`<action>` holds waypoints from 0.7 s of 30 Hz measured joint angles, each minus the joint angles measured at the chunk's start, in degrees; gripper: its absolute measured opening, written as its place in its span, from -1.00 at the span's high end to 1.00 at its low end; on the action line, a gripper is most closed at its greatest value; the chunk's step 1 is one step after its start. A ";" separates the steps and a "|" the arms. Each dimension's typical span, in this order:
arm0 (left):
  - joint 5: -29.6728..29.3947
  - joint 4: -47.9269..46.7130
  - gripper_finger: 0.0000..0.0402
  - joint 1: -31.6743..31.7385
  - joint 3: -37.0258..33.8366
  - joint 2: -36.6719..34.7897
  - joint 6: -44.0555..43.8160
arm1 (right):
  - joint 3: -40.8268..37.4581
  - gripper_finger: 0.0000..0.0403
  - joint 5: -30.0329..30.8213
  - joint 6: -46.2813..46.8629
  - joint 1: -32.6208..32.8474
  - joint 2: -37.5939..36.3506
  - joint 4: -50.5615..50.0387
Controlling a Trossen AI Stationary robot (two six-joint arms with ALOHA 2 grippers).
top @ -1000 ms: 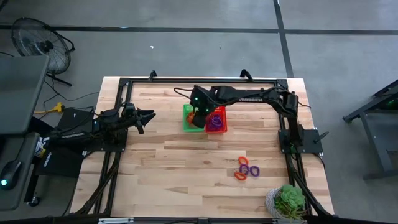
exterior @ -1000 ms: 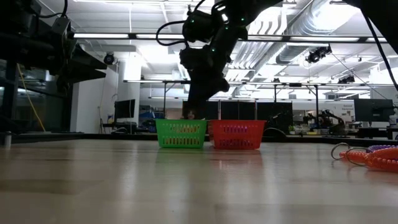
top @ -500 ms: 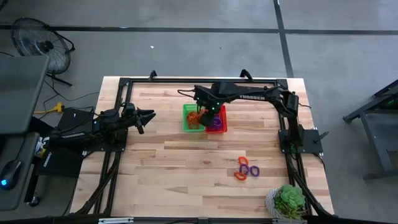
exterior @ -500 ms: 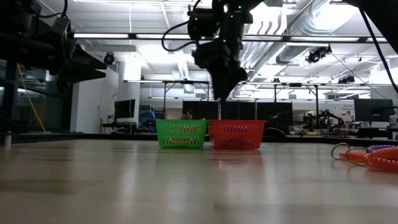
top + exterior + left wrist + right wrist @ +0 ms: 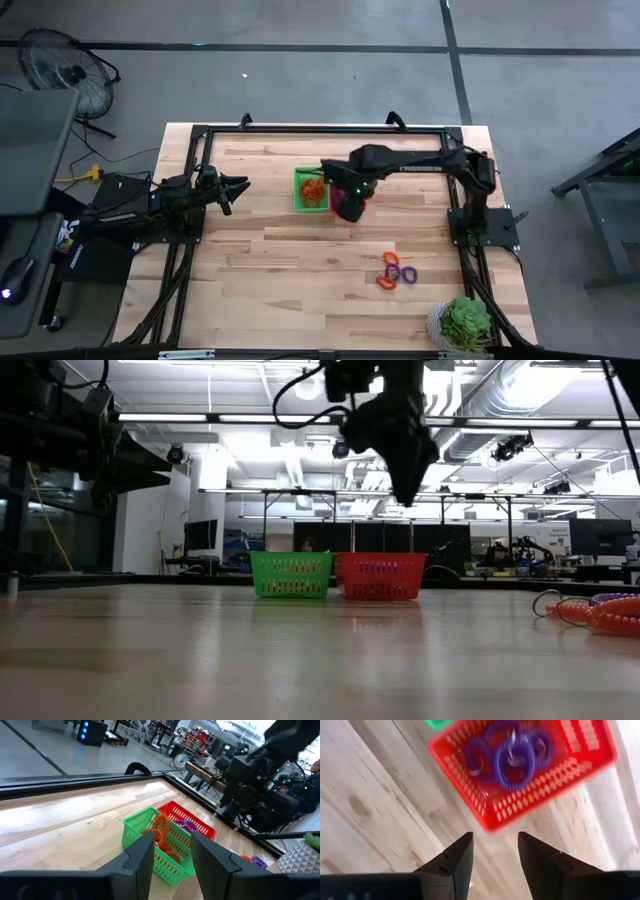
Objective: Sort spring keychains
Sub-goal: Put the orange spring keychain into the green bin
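A green mesh basket (image 5: pixel 311 190) holding orange spring keychains (image 5: pixel 161 828) stands at the table's far middle, with a red basket (image 5: pixel 383 576) touching its right side. Purple spring keychains (image 5: pixel 512 754) lie in the red basket. My right gripper (image 5: pixel 492 857) hangs open high over the red basket's near edge, pointing down, with nothing between its fingers. In the high view the right gripper (image 5: pixel 348 200) hides most of the red basket. Loose orange and purple keychains (image 5: pixel 396 271) lie on the table nearer the front right. My left gripper (image 5: pixel 172 865) waits at the left edge, level and open.
A potted green plant (image 5: pixel 462 322) stands at the table's near right corner. A black frame (image 5: pixel 300 130) runs along the table's edges. Bare wood (image 5: pixel 280 260) lies between the baskets and the near edge.
My right gripper has come up out of the green basket and swung toward the table's right edge, rising as it went and tipping to point straight down; it now hangs over the red basket. The orange keychains in the green basket, covered before, now show.
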 joint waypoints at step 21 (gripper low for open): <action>0.00 0.02 0.37 0.02 -0.02 0.00 -0.02 | -35.10 0.21 -5.79 30.40 14.78 -18.94 13.51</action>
